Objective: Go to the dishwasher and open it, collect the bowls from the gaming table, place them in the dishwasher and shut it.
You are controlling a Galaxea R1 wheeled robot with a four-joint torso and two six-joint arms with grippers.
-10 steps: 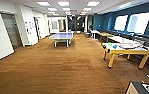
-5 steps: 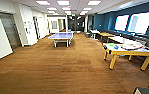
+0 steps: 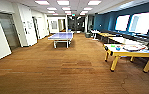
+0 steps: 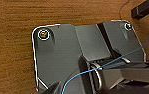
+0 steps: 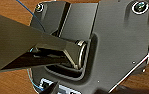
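Observation:
The gaming table (image 3: pixel 130 53), white-topped with a yellow rim and yellow legs, stands at the right of the head view on the wooden floor. A lime green bowl (image 3: pixel 112 46) and a blue bowl (image 3: pixel 118 47) sit close together near the table's left end. Beside them on the top lies a round, flat red-and-white thing (image 3: pixel 133 47). The dishwasher is out of view. In both wrist views the robot's own dark plate hangs over the wooden floor (image 4: pixel 12 50).
A blue table-tennis table (image 3: pixel 61 36) stands mid-room ahead. More tables (image 3: pixel 120 40) line the dark blue window wall on the right. White walls and a grey door (image 3: pixel 7 30) run along the left. Wide wooden floor (image 3: pixel 65 67) lies between.
The gaming table has come nearer in the head picture, so the camera has moved forward. The tables and the bowls keep their places.

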